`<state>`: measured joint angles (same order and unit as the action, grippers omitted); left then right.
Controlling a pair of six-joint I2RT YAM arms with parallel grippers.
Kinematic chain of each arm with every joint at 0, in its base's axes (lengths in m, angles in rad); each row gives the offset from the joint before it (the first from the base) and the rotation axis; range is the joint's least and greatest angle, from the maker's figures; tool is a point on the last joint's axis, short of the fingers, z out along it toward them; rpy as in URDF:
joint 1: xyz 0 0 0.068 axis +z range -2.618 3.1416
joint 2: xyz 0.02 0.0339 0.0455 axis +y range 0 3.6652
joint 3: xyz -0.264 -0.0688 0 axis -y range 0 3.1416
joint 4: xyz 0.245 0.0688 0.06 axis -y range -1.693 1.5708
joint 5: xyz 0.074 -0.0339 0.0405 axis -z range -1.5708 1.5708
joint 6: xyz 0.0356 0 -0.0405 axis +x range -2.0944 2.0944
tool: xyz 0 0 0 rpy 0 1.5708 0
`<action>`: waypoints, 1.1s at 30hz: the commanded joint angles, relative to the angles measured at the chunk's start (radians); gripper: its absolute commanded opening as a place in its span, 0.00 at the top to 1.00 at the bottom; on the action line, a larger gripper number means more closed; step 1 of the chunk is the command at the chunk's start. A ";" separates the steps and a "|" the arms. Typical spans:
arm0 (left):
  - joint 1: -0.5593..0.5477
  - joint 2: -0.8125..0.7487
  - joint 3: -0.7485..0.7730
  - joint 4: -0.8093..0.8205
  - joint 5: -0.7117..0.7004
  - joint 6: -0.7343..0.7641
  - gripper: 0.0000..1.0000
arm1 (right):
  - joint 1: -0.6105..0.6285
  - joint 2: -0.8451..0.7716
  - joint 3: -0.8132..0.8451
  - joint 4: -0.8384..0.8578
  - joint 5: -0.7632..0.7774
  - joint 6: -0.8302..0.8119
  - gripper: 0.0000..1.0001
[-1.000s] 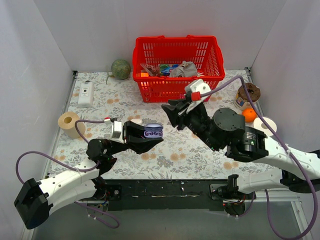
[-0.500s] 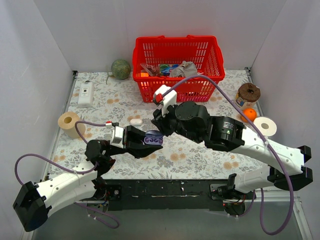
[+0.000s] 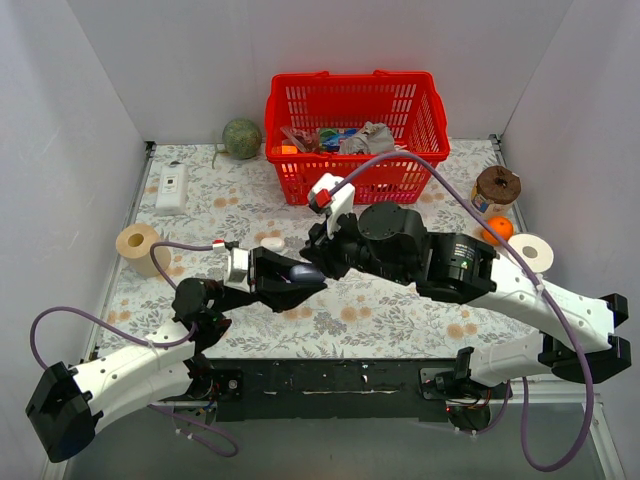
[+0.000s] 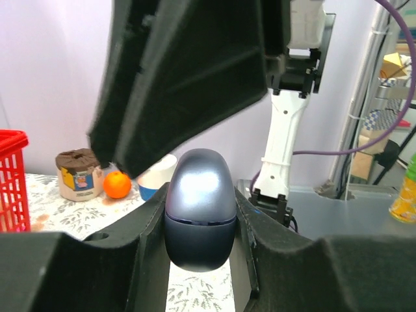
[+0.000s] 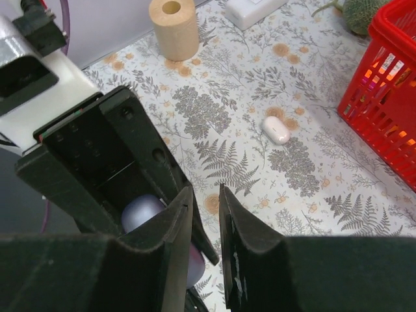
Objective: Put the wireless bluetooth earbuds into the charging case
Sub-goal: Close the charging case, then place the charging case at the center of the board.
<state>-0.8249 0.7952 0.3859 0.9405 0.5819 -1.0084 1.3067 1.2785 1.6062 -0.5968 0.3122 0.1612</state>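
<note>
Charging case (image 4: pixel 199 214) inside left hand (image 4: pixel 199 195)

left fingers (image 4: pixel 148 242) clamped on the charging case (image 4: pixel 199 208), right fingers (image 5: pixel 170 244) almost together, just above

- Charging case (image 4: pixel 199 218): smooth, glossy plastic with a bright sheen.
- Left gripper (image 4: pixel 199 216): matt black, faintly grainy plastic.
- Counter (image 5: pixel 312 175): matt floral-printed covering.
- Basket (image 3: pixel 355 110) at 12 o'clock: shiny red plastic mesh.
- Roll (image 3: pixel 138 247) at 9 o'clock: matt tan paper.
- White pebble (image 5: pixel 276 129): smooth, slightly glossy.
</note>
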 commanded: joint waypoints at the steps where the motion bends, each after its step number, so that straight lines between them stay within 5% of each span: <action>1: 0.001 -0.001 0.024 0.024 -0.096 0.024 1.00 | 0.005 -0.025 -0.028 0.002 -0.058 0.018 0.71; 6: 0.001 0.012 0.034 0.023 -0.102 0.022 1.00 | 0.005 -0.044 -0.049 0.018 -0.021 0.038 0.68; 9: 0.001 0.015 0.031 0.001 -0.112 0.004 1.00 | 0.005 -0.123 -0.118 0.104 0.172 0.110 0.65; 13: 0.001 0.022 0.033 -0.200 -0.250 -0.076 1.00 | 0.000 -0.336 -0.343 0.274 0.388 0.127 0.60; 16: 0.004 0.088 0.097 -0.430 -0.388 -0.180 1.00 | -0.024 -0.314 -0.379 0.174 0.392 0.175 0.59; 23: 0.147 0.510 0.278 -0.692 -0.212 -0.347 0.99 | -0.026 -0.309 -0.528 0.170 0.400 0.273 0.58; 33: 0.201 0.858 0.366 -0.614 -0.258 -0.403 1.00 | -0.027 -0.435 -0.620 0.129 0.404 0.307 0.58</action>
<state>-0.6407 1.6268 0.6765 0.2970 0.3405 -1.3819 1.2819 0.9092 0.9852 -0.4755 0.6792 0.4290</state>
